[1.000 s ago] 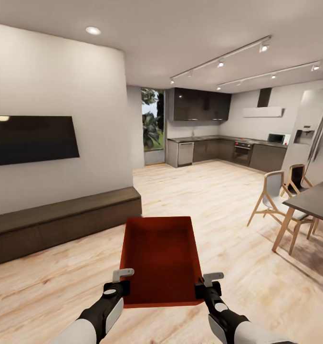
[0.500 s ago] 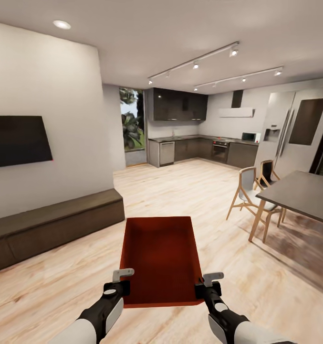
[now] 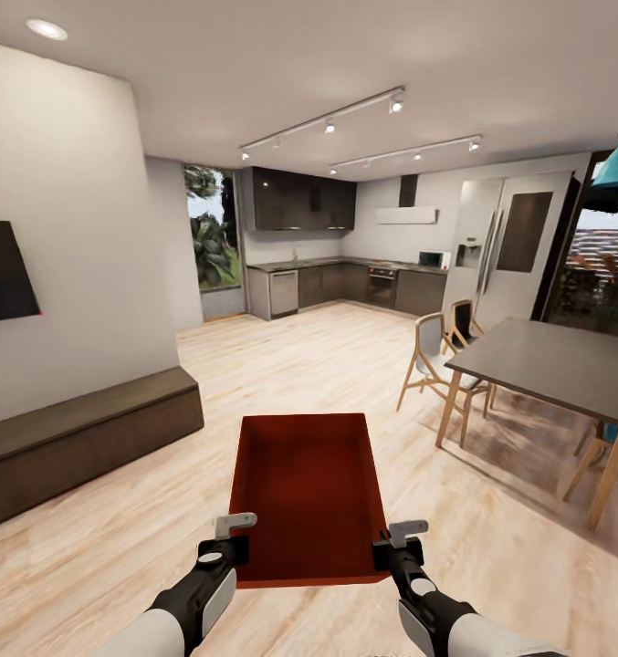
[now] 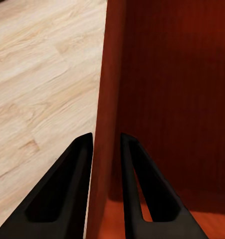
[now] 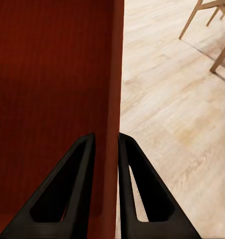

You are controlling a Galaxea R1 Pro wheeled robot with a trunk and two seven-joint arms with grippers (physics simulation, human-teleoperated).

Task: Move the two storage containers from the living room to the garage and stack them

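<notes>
One storage container [image 3: 307, 493], orange-red and open-topped, sits at lower centre of the head view, carried above the pale wood-plank floor [image 3: 363, 365]. Its near wall is partly masked by both end effectors.

The left end effector [image 3: 225, 538] is closed on the container's left wall; in the left wrist view the two fingers [image 4: 67, 189] sit one on each side of that wall. The right end effector [image 3: 396, 540] is clamped likewise on the right wall, fingers [image 5: 142, 189] astride it.

The black TV [image 3: 3, 283] is cut off at the left frame edge, as is the low dark cabinet [image 3: 80, 438]. The dining counter [image 3: 546, 360] runs off the right edge. Three chairs [image 3: 432, 351] stand beside it. Kitchen units [image 3: 345, 287] at upper centre are too distant for detail.
</notes>
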